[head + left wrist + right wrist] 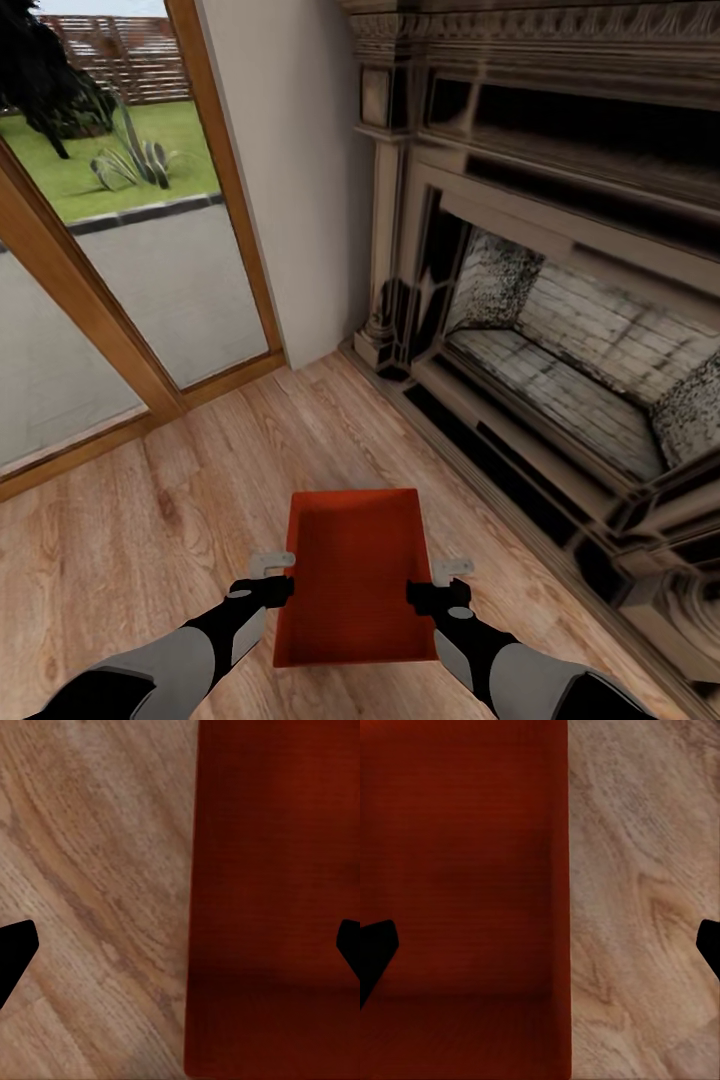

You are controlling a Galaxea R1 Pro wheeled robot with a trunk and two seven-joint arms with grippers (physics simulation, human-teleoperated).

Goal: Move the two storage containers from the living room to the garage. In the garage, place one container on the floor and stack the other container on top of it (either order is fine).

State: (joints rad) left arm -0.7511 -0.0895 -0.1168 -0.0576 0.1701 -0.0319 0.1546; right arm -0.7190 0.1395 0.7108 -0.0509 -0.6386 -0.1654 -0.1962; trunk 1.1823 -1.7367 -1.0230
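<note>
While wrist views crop it, container (352, 575) nears fireplace (560, 330).

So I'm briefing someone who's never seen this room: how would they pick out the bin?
Find the dark ornate fireplace, then look down to the wood plank floor in front of it. The storage container sits there between the left gripper and right gripper: the one orange-red, open-top rectangular object.

Below my fingers, the light wood plank floor (150, 520) carries one orange-red container (352, 575), seemingly resting flat near the fireplace base (520, 470).
</note>
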